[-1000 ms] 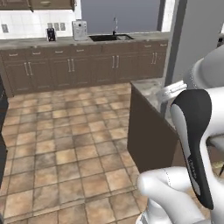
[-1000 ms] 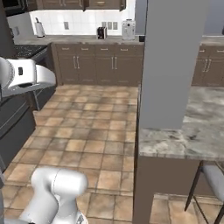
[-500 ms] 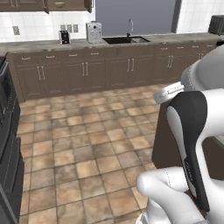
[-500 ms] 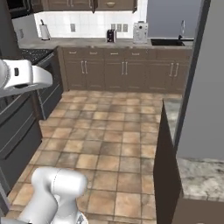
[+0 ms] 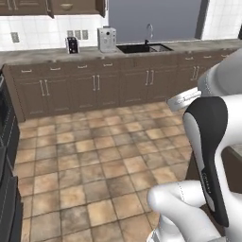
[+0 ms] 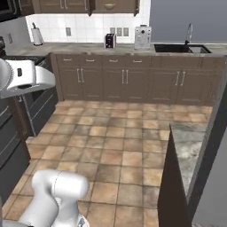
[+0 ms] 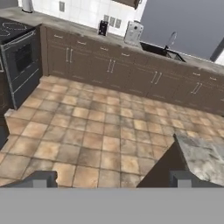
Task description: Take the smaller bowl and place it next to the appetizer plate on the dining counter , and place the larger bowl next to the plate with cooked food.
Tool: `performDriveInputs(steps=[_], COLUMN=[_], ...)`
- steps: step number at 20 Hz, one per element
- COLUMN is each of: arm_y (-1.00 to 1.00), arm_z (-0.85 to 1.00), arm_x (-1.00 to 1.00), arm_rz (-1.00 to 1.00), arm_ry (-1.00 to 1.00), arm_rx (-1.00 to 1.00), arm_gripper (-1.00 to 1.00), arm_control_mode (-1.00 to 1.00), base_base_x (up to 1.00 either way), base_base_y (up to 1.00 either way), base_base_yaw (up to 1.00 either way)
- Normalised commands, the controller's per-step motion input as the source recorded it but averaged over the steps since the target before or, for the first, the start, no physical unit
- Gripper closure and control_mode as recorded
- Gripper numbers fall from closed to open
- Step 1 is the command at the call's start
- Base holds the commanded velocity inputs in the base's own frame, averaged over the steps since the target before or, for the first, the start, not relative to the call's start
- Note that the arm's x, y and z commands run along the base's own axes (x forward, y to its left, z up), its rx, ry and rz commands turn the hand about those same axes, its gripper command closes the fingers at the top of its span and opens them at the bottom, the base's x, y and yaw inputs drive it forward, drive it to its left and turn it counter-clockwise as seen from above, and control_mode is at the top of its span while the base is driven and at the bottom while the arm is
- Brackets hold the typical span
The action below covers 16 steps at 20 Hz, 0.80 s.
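Tiled floor, dining counter (image 7: 202, 157) beside spread tool (image 7: 112, 178)

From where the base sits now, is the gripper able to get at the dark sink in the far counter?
Probably not. The open gripper hangs over the tiled floor, and a wide stretch of it separates the arm from the dark sink on the far brown-cabinet counter. The base would likely need to drive closer.

Floor (image 5: 94, 160) was tan/brown tile, mottled. Cabinets (image 6: 124, 82) dk brown w/ pale handles. Dining counter (image 6: 188, 148): grey-brown marbled top, dk brown base. Backsplash (image 6: 88, 31) white tile. Toaster (image 6: 109, 41) black, sink (image 7: 159, 50) dk. Stove (image 7: 19, 57) dk grey.
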Motion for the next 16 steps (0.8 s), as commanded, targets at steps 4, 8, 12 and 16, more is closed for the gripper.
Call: performDriveInputs(steps=[4, 8, 12, 16], arm_y=[0.00, 0.00, 0.00, 0.00], arm_z=[0.00, 0.00, 0.00, 0.00], arm_x=[0.00, 0.00, 0.00, 0.00], arm_rz=[0.00, 0.00, 0.00, 0.00], arm_ry=[0.00, 0.00, 0.00, 0.00], arm_rx=[0.00, 0.00, 0.00, 0.00], arm_gripper=[-1.00, -1.00, -1.00, -1.00], arm_control_mode=[1.00, 1.00, 1.00, 1.00], base_base_x=[1.00, 1.00, 1.00, 1.00], base_base_y=[0.00, 0.00, 0.00, 0.00], base_base_yaw=[0.00, 0.00, 0.00, 0.00])
